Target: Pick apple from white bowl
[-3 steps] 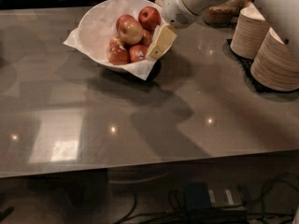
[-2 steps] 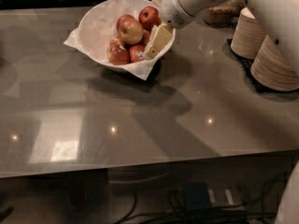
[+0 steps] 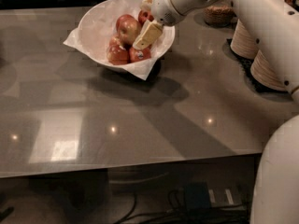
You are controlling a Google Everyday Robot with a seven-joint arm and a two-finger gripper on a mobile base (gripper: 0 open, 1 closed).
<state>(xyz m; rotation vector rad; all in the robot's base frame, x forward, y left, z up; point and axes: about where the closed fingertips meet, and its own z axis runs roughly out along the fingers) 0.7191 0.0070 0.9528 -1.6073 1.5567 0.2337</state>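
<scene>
The white bowl [image 3: 93, 20], lined with crinkled white paper [image 3: 145, 71], stands at the back of the grey table [image 3: 140, 125]. It holds several red apples: a large one [image 3: 127, 28] in the middle, two lower ones [image 3: 117, 54] and one at the back right [image 3: 143, 17]. My gripper [image 3: 147, 18] reaches in from the right, over the bowl's right side. It is open, with one cream finger [image 3: 148, 34] in front of the back-right apple and the other behind it. The apple sits between them.
Two stacks of beige disposable plates [image 3: 244, 38] [image 3: 272, 69] stand at the table's right edge, under my arm. A woven basket [image 3: 217, 14] sits at the back right. The table's front edge runs across the lower part of the view, with cables on the floor beneath.
My gripper has moved left and further in over the bowl, so that its fingers now stand on either side of the back-right apple. The bowl and apples have not moved.
</scene>
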